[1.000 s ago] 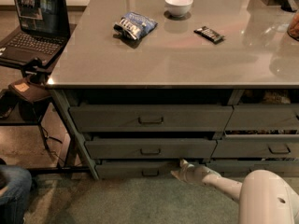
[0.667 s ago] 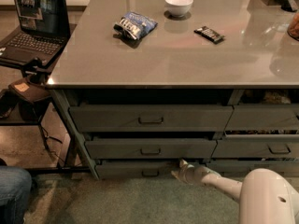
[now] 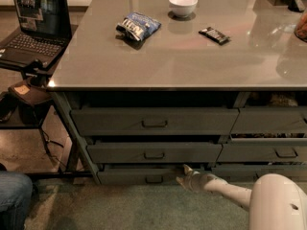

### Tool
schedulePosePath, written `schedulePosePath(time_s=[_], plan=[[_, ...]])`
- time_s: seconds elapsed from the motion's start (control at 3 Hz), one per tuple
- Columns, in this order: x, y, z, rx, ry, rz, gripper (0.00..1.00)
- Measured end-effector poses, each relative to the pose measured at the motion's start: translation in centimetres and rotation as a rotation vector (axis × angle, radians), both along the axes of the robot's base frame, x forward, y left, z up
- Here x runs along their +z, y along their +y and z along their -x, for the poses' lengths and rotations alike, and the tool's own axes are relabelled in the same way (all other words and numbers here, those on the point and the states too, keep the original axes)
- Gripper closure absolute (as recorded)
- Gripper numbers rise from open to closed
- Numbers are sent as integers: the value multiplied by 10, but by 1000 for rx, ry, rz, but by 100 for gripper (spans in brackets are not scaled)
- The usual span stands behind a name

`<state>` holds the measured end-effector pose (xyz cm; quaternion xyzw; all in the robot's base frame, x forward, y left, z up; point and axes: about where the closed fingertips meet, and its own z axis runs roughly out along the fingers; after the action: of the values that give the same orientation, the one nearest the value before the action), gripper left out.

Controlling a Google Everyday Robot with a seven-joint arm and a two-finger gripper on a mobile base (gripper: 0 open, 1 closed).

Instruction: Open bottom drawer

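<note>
Gripper (image 3: 183, 174) unmoved, at right end of bottom drawer (image 3: 129, 177), near its handle (image 3: 154, 179)

No text can be read on the chip bag (image 3: 138, 26), the dark bar (image 3: 214, 35) or the laptop (image 3: 36, 28) (just shapes and colour). The gripper (image 3: 184, 175) sits at the right end of the bottom drawer (image 3: 124, 177).

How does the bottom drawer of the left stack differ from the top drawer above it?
The bottom drawer has a much lower front than the top drawer. It sits just above the carpet; the top drawer sits right under the counter. The claw covers the bottom drawer's right end; the top drawer's front is unobstructed. Both are wide, plain and grey-green.
</note>
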<state>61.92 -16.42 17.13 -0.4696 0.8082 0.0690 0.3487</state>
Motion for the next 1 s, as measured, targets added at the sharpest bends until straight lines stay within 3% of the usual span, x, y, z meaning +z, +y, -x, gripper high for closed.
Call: schedulePosePath(time_s=[1.0], plan=[[9, -1, 14, -5, 3, -3, 100]])
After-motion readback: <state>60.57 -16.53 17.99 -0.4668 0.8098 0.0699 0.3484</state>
